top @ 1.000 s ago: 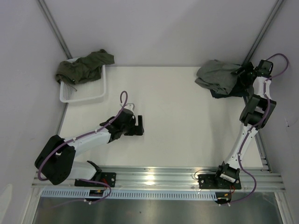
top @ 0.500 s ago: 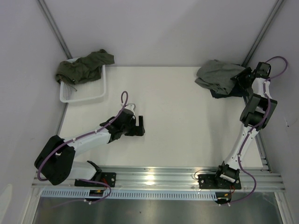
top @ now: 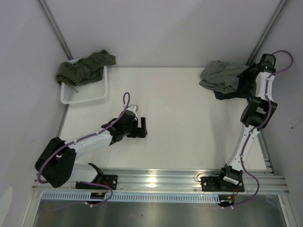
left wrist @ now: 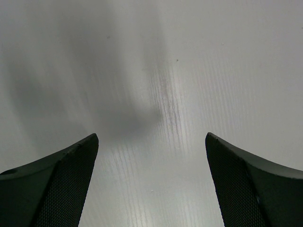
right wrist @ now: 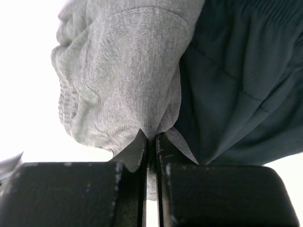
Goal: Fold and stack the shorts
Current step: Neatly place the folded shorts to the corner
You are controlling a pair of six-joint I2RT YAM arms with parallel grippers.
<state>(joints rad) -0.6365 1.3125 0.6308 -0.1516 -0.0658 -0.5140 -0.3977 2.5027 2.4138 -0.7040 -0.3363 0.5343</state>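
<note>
Grey shorts (top: 221,75) lie bunched at the table's (top: 189,127) 2 o'clock corner, draped partly over the navy shorts (top: 230,93), which show only as a dark edge beneath them and toward 3 o'clock. The right gripper (right wrist: 151,143) has its two fingers pressed together on a pinch of the grey cloth; the wrist view shows a small peak of fabric squeezed between them, with navy cloth just beside it at 3 o'clock. The olive shorts (top: 85,67) sit crumpled at 10 o'clock, heaped in and spilling over the far rim of the white mesh basket (top: 90,98).

Judging by how things lie, the work is at an early-to-middle stage. Two garments are together in one place, but the grey one looks rumpled rather than squarely folded, and how neatly the navy one is folded cannot be told, since it is mostly covered. The olive pair is not yet out of the basket, so folding it and adding it to the pile remains.

The left gripper (top: 140,126) hovers low over bare table near the centre, toward 8 o'clock, fingers spread wide with nothing between them.

By count: three shorts, one of each colour; one basket; two grippers.
</note>
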